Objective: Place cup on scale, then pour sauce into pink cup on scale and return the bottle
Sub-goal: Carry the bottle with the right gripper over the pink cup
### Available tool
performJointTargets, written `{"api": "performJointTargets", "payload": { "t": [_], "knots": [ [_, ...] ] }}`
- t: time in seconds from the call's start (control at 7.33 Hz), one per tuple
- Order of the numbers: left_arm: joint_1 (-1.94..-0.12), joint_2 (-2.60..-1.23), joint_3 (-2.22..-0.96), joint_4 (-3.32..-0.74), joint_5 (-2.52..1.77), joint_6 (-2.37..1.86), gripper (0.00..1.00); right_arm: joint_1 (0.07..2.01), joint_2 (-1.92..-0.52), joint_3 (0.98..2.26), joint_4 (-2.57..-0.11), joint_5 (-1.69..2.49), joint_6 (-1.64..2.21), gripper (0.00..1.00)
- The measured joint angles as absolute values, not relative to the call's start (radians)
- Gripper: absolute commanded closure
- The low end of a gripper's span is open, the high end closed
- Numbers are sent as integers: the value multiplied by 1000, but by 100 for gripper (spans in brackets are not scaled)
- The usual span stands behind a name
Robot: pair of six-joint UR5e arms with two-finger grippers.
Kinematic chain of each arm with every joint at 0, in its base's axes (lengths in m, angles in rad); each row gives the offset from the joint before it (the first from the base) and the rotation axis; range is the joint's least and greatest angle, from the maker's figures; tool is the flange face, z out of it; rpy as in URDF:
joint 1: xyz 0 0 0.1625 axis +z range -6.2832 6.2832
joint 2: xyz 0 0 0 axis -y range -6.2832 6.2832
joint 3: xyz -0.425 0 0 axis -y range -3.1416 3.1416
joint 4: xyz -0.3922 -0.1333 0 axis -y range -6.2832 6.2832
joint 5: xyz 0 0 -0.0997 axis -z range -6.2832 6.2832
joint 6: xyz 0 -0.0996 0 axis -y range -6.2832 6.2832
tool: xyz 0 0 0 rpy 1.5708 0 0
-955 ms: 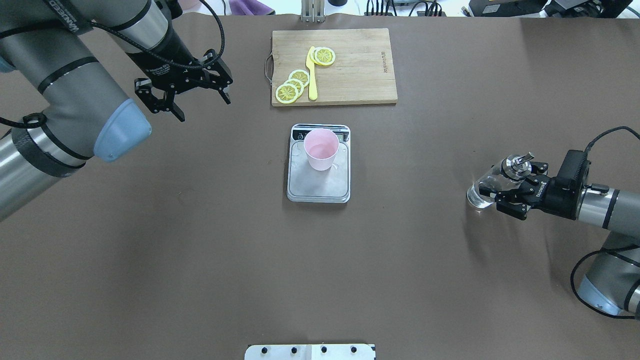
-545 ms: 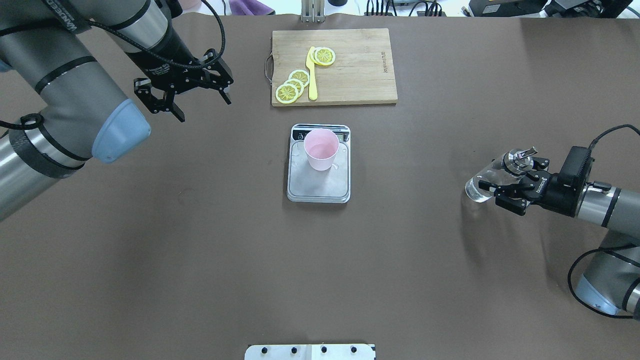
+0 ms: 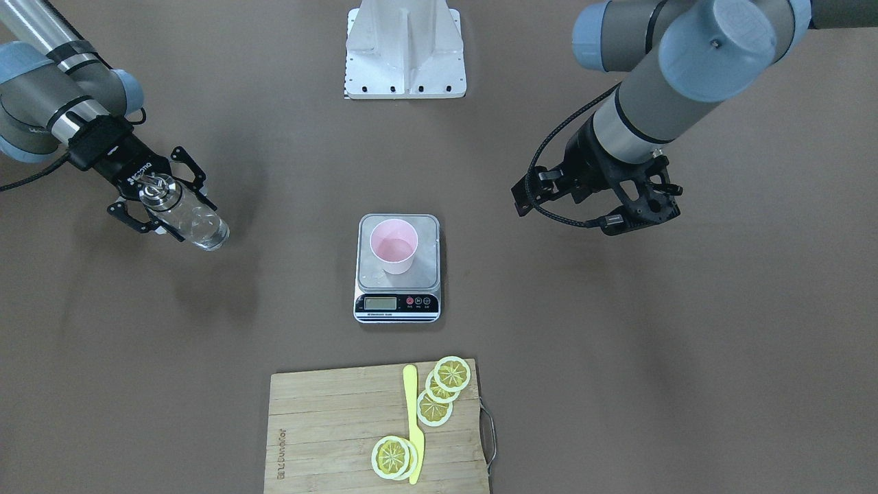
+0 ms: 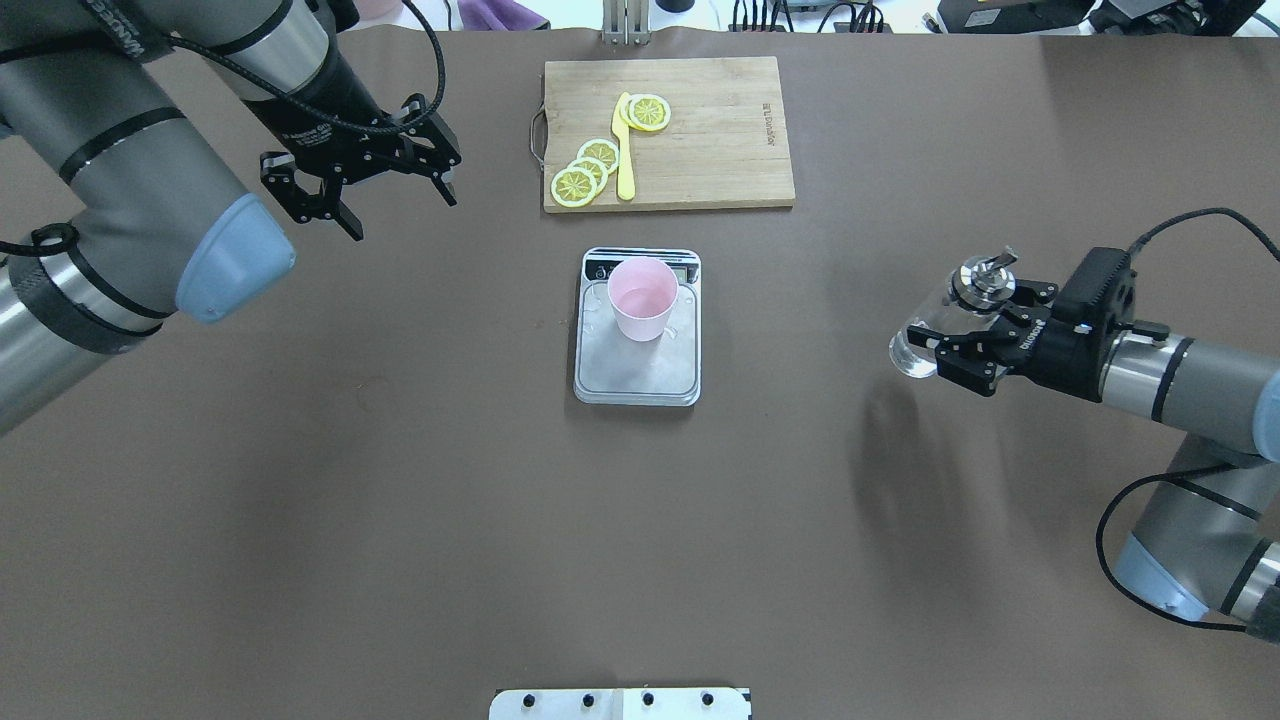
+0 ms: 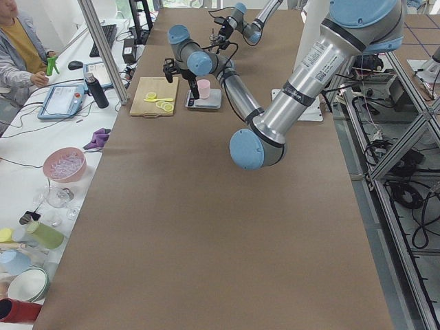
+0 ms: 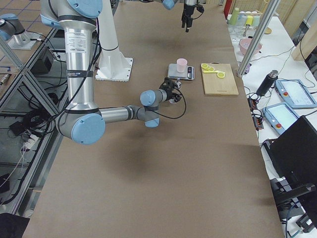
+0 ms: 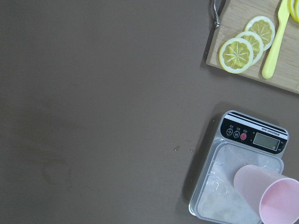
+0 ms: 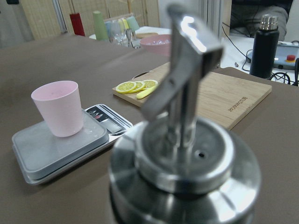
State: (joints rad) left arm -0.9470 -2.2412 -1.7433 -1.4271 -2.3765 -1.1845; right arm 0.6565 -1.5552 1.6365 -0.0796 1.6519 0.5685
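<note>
At the centre of the overhead view, the small pale pink tapered plastic cup (image 4: pixel 642 297) stands upright on the flat rectangular steel-topped digital kitchen scale (image 4: pixel 637 372), toward the display end of the platform. So the first step, cup on scale, looks done. The cup's inside shows only pink from above, and I judge that no pour has begun.

Toward the right edge of that view, the right gripper (image 4: pixel 950 325) is clamped on the small clear glass dispenser bottle with a shiny metal cap and spout (image 3: pixel 199 226). The bottle leans, with its base toward the scale. Its shadow lies apart from it on the brown table, so it appears to be off the surface. It is well apart from the cup. Any sauce inside is colourless and hard to make out through the glass.

At the upper left of the overhead view, the left gripper (image 4: pixel 400 215) hangs with its fingers spread and nothing between them, well away from the scale.

Along the top centre lies a wooden cutting board (image 4: pixel 720 130) with yellow lemon slices (image 4: pixel 585 170) and a yellow plastic knife (image 4: pixel 624 150).

Carrying the bottle over, pouring into the cup and returning the bottle are all left to do.
</note>
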Motion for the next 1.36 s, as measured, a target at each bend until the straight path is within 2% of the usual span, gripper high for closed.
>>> {"api": "performJointTargets", "payload": {
  "t": [0.27, 0.41, 0.95, 1.36],
  "knots": [
    [-1011, -2220, -1751, -1366, -2378, -1034, 3, 631, -1516, 1855, -523, 1615, 562, 100],
    [-1045, -2216, -1758, -1307, -2378, -936, 3, 586, -1459, 1908, -707, 1558, 559, 100],
    [-1153, -2144, -1766, -1220, -2377, -650, 3, 468, -1170, 1993, -1436, 1416, 526, 100],
    [-1194, -2081, -1765, -1218, -2371, -518, 3, 454, -1070, 1990, -1709, 1410, 448, 100]
  ]
}}
